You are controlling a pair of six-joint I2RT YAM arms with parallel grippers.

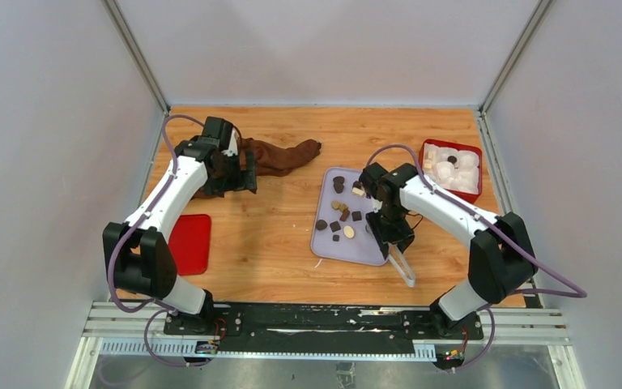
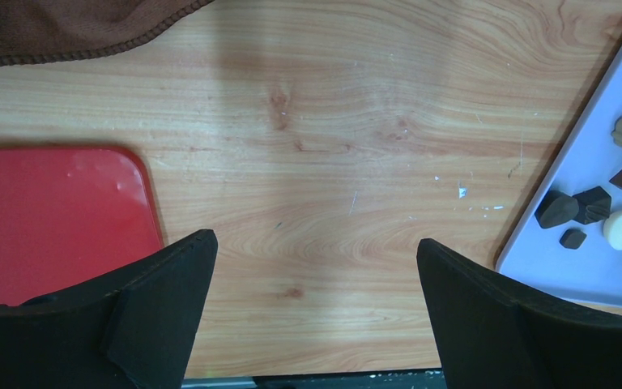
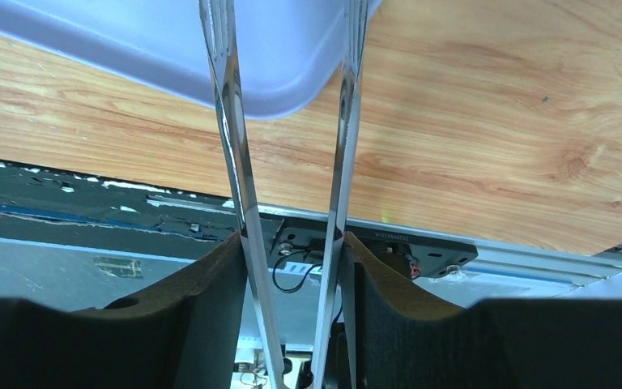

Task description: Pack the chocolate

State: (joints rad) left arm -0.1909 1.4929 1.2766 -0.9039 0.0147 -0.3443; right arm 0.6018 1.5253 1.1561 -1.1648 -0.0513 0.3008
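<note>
Several small chocolate pieces (image 1: pixel 342 212), dark, tan and cream, lie on the lavender tray (image 1: pixel 340 247); some also show in the left wrist view (image 2: pixel 583 207). My right gripper (image 1: pixel 390 231) is at the tray's right edge, partly open around metal tongs (image 1: pixel 402 267) that slant toward the near edge. In the right wrist view the tongs (image 3: pixel 235 138) sit between my fingers, their two arms apart and crossing the tray's corner (image 3: pixel 283 49); the tips are cut off. My left gripper (image 1: pixel 239 177) is open and empty beside the brown cloth (image 1: pixel 279 156).
A red box (image 1: pixel 452 168) with white paper cups, a few holding chocolate, stands at the back right. A flat red lid (image 1: pixel 190 243) lies at the near left and shows in the left wrist view (image 2: pixel 48 219). Grey walls enclose the table.
</note>
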